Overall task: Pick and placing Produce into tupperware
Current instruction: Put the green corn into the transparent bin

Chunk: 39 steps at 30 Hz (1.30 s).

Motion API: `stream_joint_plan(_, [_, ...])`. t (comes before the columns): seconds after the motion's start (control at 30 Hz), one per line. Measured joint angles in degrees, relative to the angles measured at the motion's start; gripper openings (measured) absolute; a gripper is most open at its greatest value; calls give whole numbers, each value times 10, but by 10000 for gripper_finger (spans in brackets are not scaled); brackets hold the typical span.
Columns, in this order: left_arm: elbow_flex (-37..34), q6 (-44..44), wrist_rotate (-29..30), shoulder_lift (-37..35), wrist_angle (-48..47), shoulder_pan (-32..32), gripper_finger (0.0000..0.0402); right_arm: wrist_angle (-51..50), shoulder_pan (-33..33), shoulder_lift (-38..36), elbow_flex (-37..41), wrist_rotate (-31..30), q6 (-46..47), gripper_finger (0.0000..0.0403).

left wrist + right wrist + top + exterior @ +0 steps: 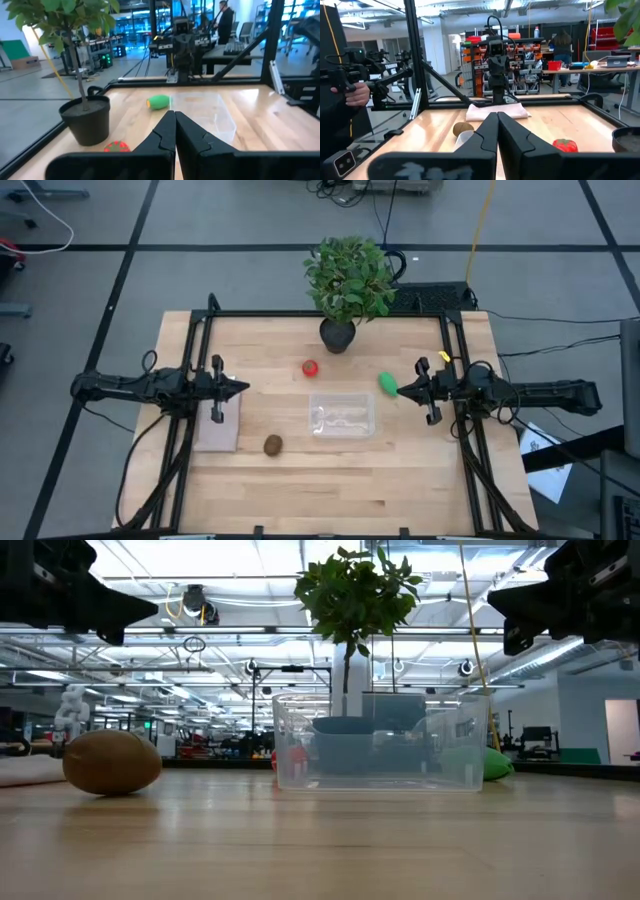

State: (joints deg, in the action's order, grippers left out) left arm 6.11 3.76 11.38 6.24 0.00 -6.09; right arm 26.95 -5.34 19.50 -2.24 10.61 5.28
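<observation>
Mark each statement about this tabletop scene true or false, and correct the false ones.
1. The clear container already holds the red tomato. False: the container is empty, and the tomato lies on the wood between it and the potted plant.
2. The brown kiwi lies on the table outside the container, on its left-arm side. True.
3. The right claw holds the green piece. False: the claw is shut on nothing; the green piece lies on the table close by its tip.
4. The left claw is shut and holds nothing. True.
5. A pale flat slab lies below the left arm. True.
</observation>
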Motion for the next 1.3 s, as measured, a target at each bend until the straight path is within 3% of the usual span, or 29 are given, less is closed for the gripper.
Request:
stream_joint_plan(0.63, [0,50,4,0,-9,0,3,42,0,72,0,-22,-17,0])
stream_joint_plan(0.77, [0,50,4,0,-9,0,3,41,0,82,-6,-86,-5,16])
stream_joint_plan(0.9, [0,50,4,0,-10,0,3,20,0,91,-21,-110,-5,67])
stream_joint_plan(1.3, [0,45,4,0,-13,0,3,10,-1,91,-37,-185,15,299])
